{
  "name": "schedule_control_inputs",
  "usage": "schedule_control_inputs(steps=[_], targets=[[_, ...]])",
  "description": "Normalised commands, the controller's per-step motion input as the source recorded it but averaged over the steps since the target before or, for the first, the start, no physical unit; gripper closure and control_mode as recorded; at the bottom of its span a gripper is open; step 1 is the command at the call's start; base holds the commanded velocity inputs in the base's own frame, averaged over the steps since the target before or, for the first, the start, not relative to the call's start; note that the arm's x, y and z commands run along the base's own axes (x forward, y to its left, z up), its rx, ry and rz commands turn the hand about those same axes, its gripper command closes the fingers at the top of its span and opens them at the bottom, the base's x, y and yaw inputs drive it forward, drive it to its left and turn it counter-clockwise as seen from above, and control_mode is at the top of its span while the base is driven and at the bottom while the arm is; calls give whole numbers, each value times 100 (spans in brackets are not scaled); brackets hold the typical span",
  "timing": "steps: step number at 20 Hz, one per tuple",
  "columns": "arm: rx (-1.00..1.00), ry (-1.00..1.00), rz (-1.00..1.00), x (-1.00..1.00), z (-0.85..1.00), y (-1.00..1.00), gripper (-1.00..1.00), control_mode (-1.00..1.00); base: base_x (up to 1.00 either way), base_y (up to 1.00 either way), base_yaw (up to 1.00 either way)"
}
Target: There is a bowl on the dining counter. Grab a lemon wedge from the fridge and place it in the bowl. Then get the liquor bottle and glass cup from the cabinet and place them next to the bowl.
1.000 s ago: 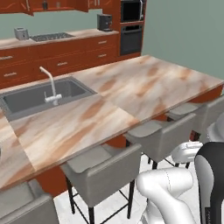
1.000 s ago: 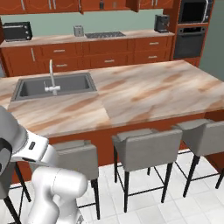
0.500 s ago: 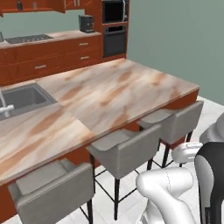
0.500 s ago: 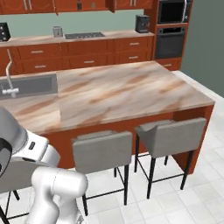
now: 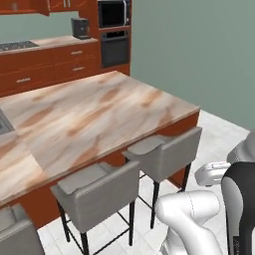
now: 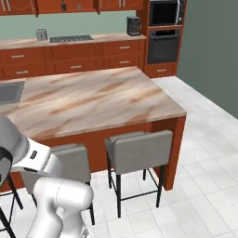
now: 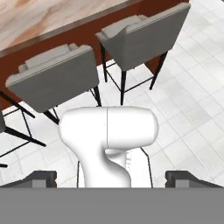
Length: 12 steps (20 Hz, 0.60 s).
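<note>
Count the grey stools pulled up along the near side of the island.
3 in the left base view: one at the island's right end, one beside it, and a third cut off at the left edge. More may sit out of frame.

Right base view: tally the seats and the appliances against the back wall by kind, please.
Grey stools at the island: 3
Wall ovens: 1
Microwaves: 1
Coffee machines: 1
Cooktops: 1
Toasters: 1
Total: 8
</note>
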Motion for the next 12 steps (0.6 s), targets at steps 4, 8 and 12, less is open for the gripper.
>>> schedule_control_inputs(steps=[4,8,12], targets=[[0,0,0,0,0,0,-100,100,17,-100,0],[0,0,0,0,0,0,-100,100,15,-100,0],[0,0,0,0,0,0,-100,100,16,-100,0]])
